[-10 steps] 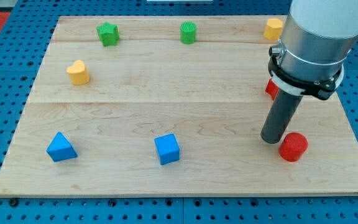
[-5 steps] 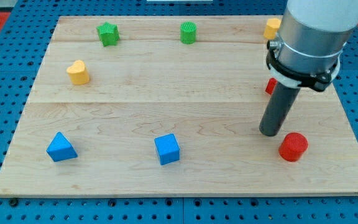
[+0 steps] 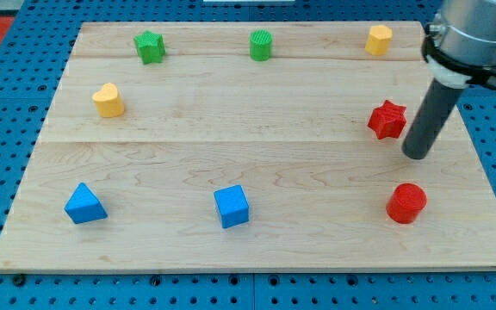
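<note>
Scattered over the wooden board (image 3: 231,129) I see a green star (image 3: 149,46), green cylinder (image 3: 261,45), two yellow blocks (image 3: 379,40) (image 3: 108,100), a blue triangle (image 3: 84,204) and blue cube (image 3: 232,207). My rod leans in from the view's top right; it carries no pincer. My tip (image 3: 415,156) sits just right of the red star (image 3: 387,120), apart from it, with the red cylinder (image 3: 406,203) below.

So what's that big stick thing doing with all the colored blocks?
That stick is my rod. My tip rests on the wooden board, just to the view's right of the red star block and above the red cylinder, touching neither as far as I can tell. The yellow, green and blue blocks sit farther away.
</note>
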You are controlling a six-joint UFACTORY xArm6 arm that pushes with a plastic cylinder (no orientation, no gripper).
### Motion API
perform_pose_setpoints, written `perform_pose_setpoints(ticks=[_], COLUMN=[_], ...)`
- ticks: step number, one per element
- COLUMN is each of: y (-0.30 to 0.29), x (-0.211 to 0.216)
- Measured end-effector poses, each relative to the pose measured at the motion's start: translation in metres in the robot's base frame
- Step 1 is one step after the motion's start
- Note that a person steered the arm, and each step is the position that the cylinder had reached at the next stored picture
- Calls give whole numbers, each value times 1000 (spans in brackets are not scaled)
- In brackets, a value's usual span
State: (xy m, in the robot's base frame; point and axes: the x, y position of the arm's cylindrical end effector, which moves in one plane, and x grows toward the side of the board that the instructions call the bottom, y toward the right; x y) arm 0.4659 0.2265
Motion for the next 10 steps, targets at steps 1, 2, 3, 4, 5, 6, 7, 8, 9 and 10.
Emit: perform_pose_setpoints(ticks=[1, 2, 3, 4, 5, 6, 7, 8, 9, 10], y=[34, 54, 67, 70, 70, 71, 77, 114, 118, 118], x=[0, 0, 0, 0, 0, 0, -5, -16, -19, -19])
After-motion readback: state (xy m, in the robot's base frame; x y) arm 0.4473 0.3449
